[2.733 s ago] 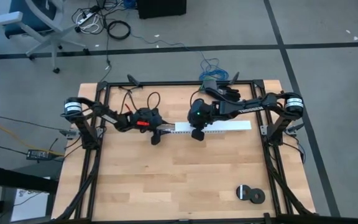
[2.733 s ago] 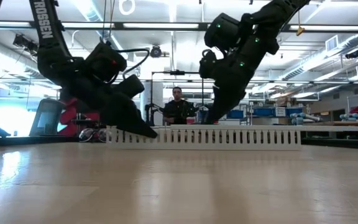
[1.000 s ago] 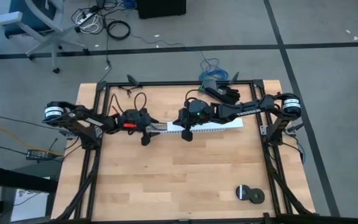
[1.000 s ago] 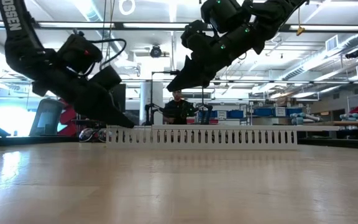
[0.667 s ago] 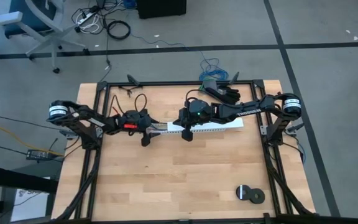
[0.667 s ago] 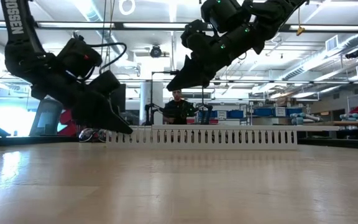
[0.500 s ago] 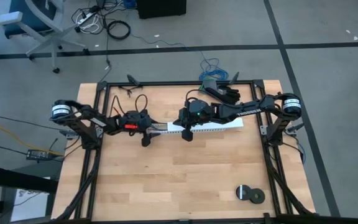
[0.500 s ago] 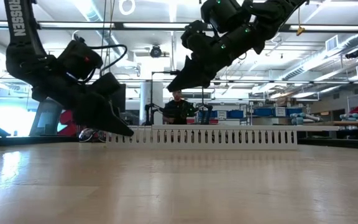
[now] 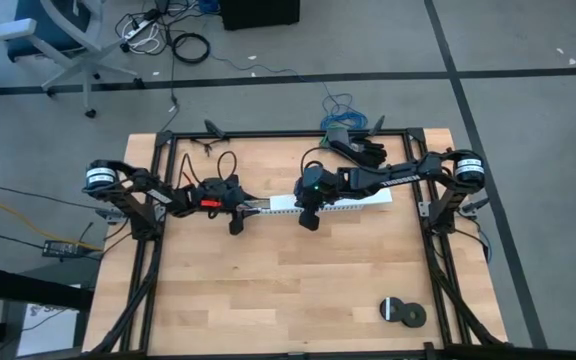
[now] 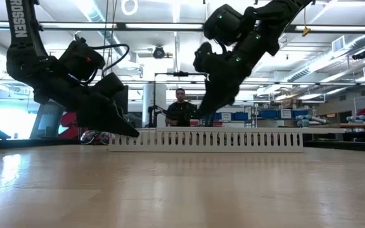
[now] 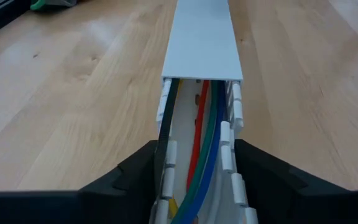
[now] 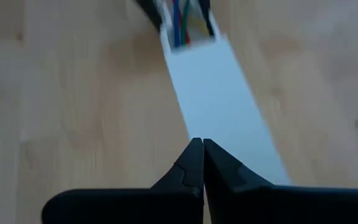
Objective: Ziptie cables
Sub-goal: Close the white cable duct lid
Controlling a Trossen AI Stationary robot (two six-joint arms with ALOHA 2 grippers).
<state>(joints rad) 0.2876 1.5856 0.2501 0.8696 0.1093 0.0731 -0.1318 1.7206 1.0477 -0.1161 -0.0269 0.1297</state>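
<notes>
A white slotted channel (image 9: 358, 203) lies across the far half of the wooden table, its lid (image 11: 202, 43) covering all but the left end. In that bare end lie the cables (image 11: 199, 134), red, green, blue and black. My left gripper (image 11: 196, 146) is at this end (image 10: 135, 132), one finger on each side of the channel. My right gripper (image 12: 202, 143) is shut and slants down, its tips just over the lid (image 10: 204, 121) a little right of the bare end. No zipties are in view. My left gripper has the channel's bare left end between its two fingers, one on each slotted side wall (image 11: 166, 155). The fingers run along the channel, slanting down from the table's left. The walls look bent inward there. The channel lies flat on the table. My right gripper's shut tips are at the lid (image 12: 219, 99); whether they touch it I cannot tell.
Two black rolls (image 9: 403, 312) lie near the front right corner. Dark gloves lie at the far edge, with blue wires on the floor beyond. A black frame (image 9: 163, 250) runs along the table's sides. A person (image 10: 181, 107) sits in the room behind.
My right gripper has tipped nose-down: its shut tips, which pointed toward the table's left well above the channel, have swung down to the lid. The channel has stayed where it was.
</notes>
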